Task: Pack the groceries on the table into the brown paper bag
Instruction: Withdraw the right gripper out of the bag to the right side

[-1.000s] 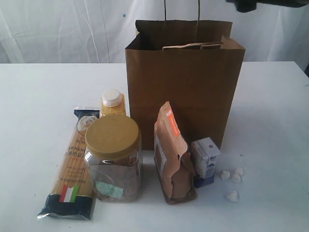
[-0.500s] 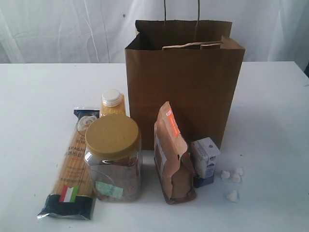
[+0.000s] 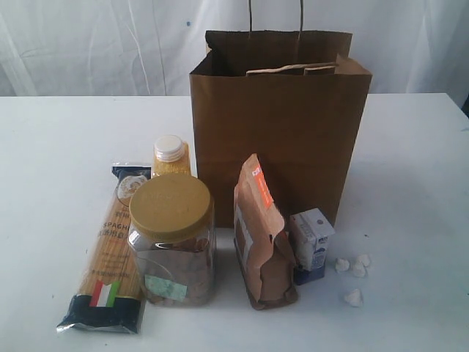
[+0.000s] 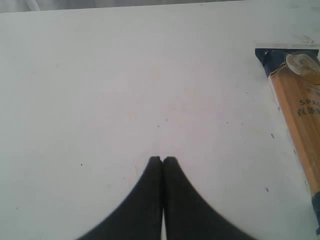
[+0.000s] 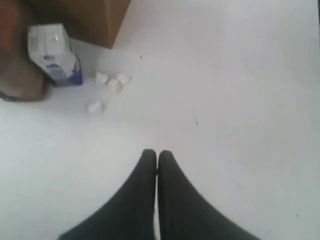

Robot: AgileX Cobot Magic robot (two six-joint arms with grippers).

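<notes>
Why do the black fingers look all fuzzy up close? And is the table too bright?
Left wrist view: the left fingers sit close to the lens, so their edges go soft; the spaghetti packet stays sharper. Right wrist view: the right fingers blur likewise, and the small carton looks hazy. Exterior view: the white table is washed out, shadows faint.

You have one big brown paper bag (image 3: pixel 282 139) on the one white counter (image 3: pixel 58 147). You can count five more things in front of it: one long spaghetti packet (image 3: pixel 110 249), one jar (image 3: pixel 172 238) with a gold lid, one yellow-grain bottle (image 3: pixel 171 155) with a white cap, one brown pouch (image 3: pixel 262 242) and one small white-blue carton (image 3: pixel 312 242). There are also four little white lumps (image 3: pixel 354 297).
</notes>
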